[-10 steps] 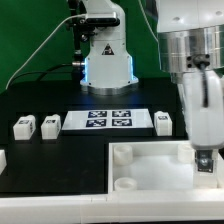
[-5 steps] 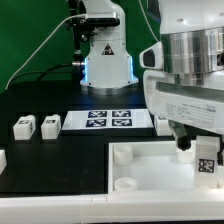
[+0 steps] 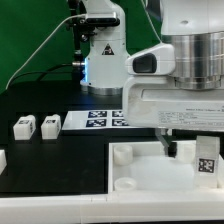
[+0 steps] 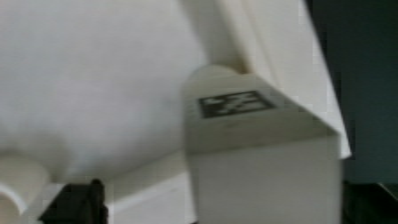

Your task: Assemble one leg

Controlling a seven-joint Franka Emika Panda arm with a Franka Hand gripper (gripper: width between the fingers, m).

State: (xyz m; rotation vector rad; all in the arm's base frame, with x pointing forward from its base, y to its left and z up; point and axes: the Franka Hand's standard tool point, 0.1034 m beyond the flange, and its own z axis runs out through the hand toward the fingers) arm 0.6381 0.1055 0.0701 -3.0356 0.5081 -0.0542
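Note:
My gripper (image 3: 199, 153) is near a leg (image 3: 206, 161), a small white post with a black-and-white tag, standing in the right part of the white tray (image 3: 130, 160). In the wrist view the leg (image 4: 235, 130) stands to the right of a dark fingertip (image 4: 79, 202), with the tray's inner surface (image 4: 89, 80) behind it. My gripper (image 4: 222, 208) is at the leg's near end. Two more legs (image 3: 23, 126) (image 3: 50, 124) stand on the black table at the exterior view's left.
The marker board (image 3: 100, 119) lies behind the tray, partly covered by my hand. A white part (image 3: 2, 157) shows at the far left edge. The robot base (image 3: 105, 60) stands at the back.
My hand has turned and its body has swung toward the exterior view's left, now covering the marker board's right part and the leg beside it. Another leg stays in the tray's right side.

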